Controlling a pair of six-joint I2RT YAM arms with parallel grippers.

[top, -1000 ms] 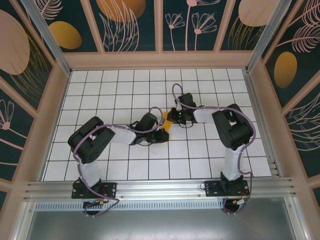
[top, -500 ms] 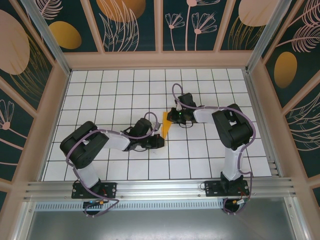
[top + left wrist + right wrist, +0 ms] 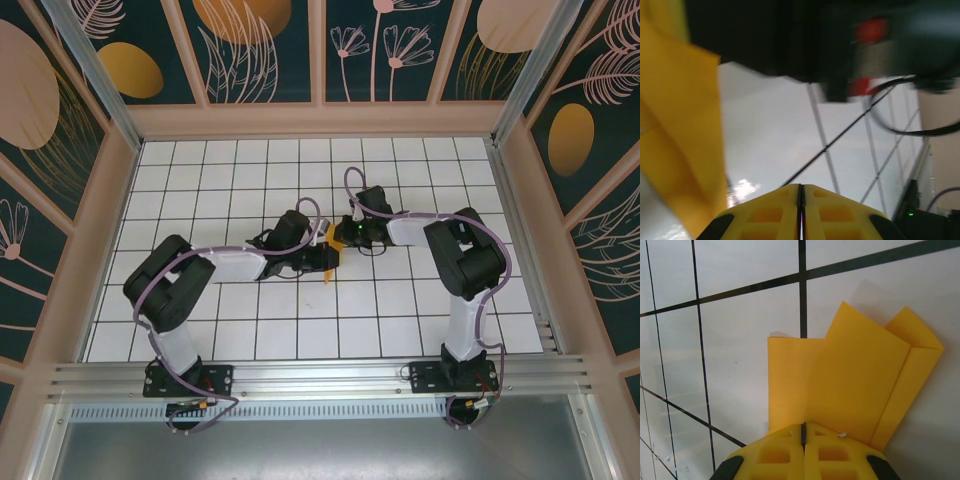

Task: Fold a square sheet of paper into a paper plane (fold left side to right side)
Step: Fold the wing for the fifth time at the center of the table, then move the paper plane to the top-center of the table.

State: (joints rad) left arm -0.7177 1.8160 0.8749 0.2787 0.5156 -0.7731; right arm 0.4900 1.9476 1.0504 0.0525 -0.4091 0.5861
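White-gridded desk (image 3: 200,200), patterned walls round it. L gripper (image 3: 800,192): jaws slightly open, pads not meeting, nothing btwn them. It is raised a little over mid-desk, tip just beside the paper (image 3: 850,385). Paper lies flat at mid-desk, part-folded, w/ layered flaps and a diagonal crease. R gripper (image 3: 803,432): closed, tip over the paper's near edge, prob. pinching it rather than pinning. Step looks like the L-to-R fold. Next, I'd say: L tip gets under the L flap and carries it across as R lets go, then press the crease.
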